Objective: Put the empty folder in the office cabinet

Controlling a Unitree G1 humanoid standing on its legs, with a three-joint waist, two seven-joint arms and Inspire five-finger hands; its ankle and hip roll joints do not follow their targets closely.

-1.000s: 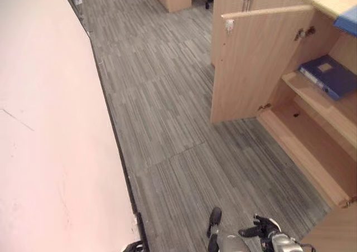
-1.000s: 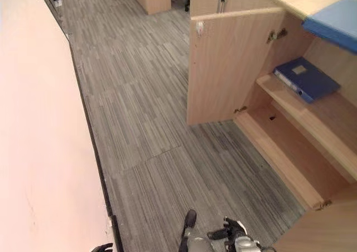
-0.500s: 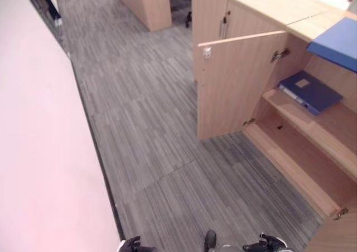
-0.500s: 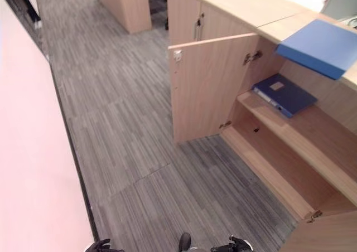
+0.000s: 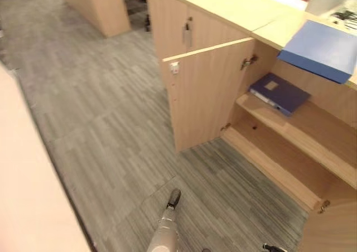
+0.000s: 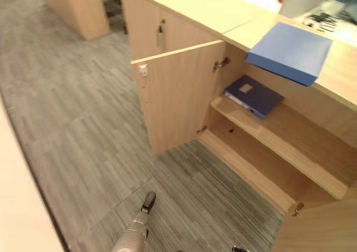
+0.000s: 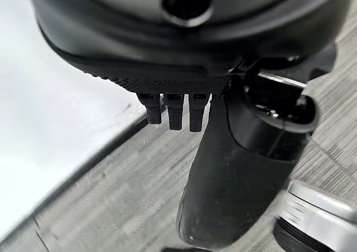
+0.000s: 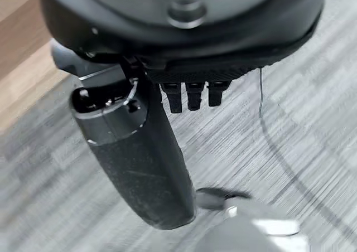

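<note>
— Where are the folders?
— The cabinet (image 5: 206, 96) stands with its door open; a dark blue folder (image 5: 279, 93) lies on its upper shelf; a lighter blue folder (image 5: 323, 50) rests on the cabinet's top, jutting over the edge.
— And the hands?
— The left hand (image 7: 178, 79) and right hand (image 8: 189, 79) hang over the carpet away from the cabinet; fingers relaxed, holding nothing.

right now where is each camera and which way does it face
Left eye view: on the head, looking down at the floor and the open cabinet; a foot and right fingertips at bottom.
Right eye view: beside it; both show the dark blue folder on the shelf, the lighter blue folder on top.
Left wrist view: on that wrist, facing the floor past its open hand.
Right wrist view: likewise, past the right hand.
</note>
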